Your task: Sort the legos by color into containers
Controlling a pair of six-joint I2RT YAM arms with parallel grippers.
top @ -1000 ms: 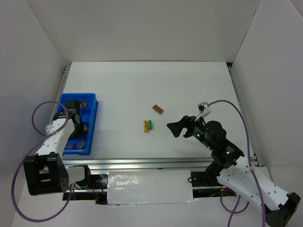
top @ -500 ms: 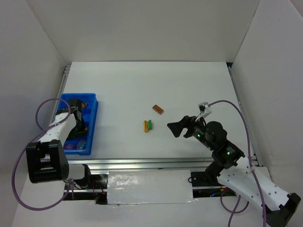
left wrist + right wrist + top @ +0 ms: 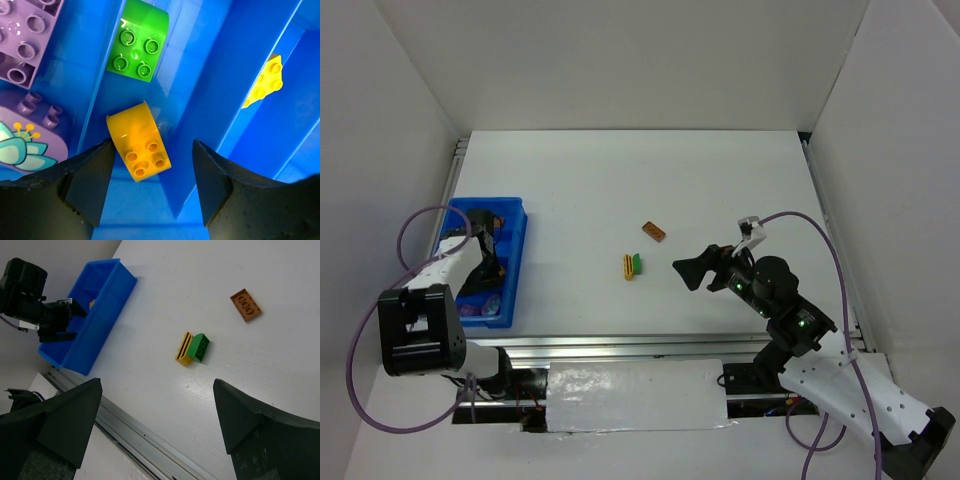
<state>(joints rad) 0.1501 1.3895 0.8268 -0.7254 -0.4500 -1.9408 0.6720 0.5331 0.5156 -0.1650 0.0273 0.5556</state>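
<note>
Left gripper point(image 3: 152, 147) is down inside the blue tray point(image 3: 517, 262), over one of its middle compartments. Fingers are partly spread and clamped on nothing. An orange-yellow curved brick point(image 3: 140, 150) lies on the tray floor between them. One finger point(image 3: 90, 175) sits right at the brick's edge, contact unclear. The other finger point(image 3: 215, 180) is clear of the brick, against the divider.

Same compartment also has a green brick point(image 3: 138, 47), just beyond the orange-yellow one. One side of it, past a divider, has the purple bricks point(image 3: 25, 45). The other side has a yellow brick point(image 3: 265, 82).

Three legos are outside the tray, on the white table point(image 3: 620, 180), well apart from it on its right side:
- striped yellow brick point(image 3: 184, 348) and green brick point(image 3: 201, 347), touching side by side
- brown-orange brick point(image 3: 245, 305), farther from the tray than that pair, lying flat, studs down

Right gripper point(image 3: 688, 274) hovers above the table, farther from the tray than all three loose bricks and pointing back toward it. Fingers are spread wide with nothing between them.
</note>
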